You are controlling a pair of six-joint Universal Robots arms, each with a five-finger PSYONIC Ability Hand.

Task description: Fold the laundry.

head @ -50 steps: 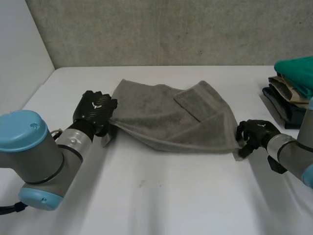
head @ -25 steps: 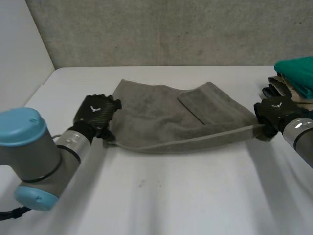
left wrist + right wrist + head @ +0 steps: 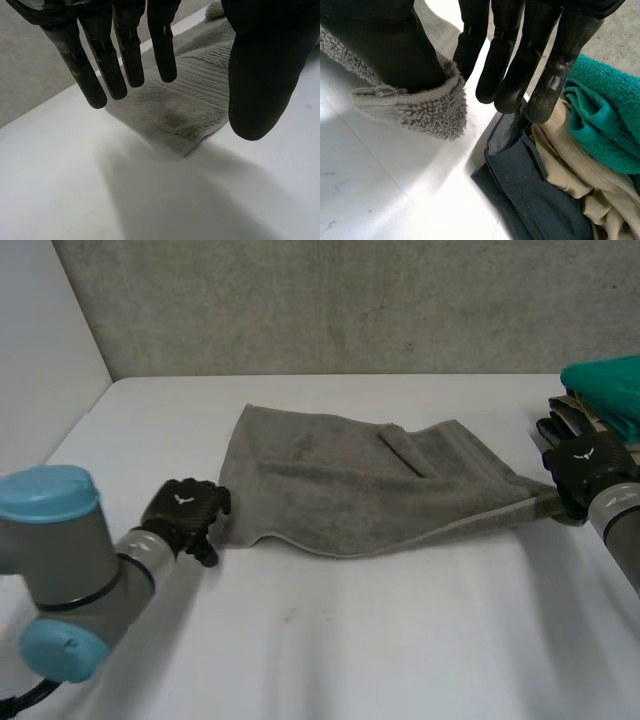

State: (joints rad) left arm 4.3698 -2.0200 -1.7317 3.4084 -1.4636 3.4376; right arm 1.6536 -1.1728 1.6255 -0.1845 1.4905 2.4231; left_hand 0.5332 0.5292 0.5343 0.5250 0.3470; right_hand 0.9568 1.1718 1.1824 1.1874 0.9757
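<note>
- The grey terry-cloth towel [image 3: 350,490] lies spread across the middle of the white table [image 3: 330,640]. A loose flap is doubled over near its right side, so it looks too rumpled to fold yet.
- The black right hand [image 3: 578,462] pinches the towel's right corner between thumb [image 3: 385,45] and fingers, just beside the stack of folded teal, beige and dark-blue clothes [image 3: 605,405]. The near edge runs taut from that grip, which suggests the hold is there to draw the cloth straight.
- The black left hand [image 3: 185,515] hovers at the near left corner, fingers [image 3: 125,60] straight, holding nothing. The corner lies on the table beneath it, probably ready for a grasp.
</note>
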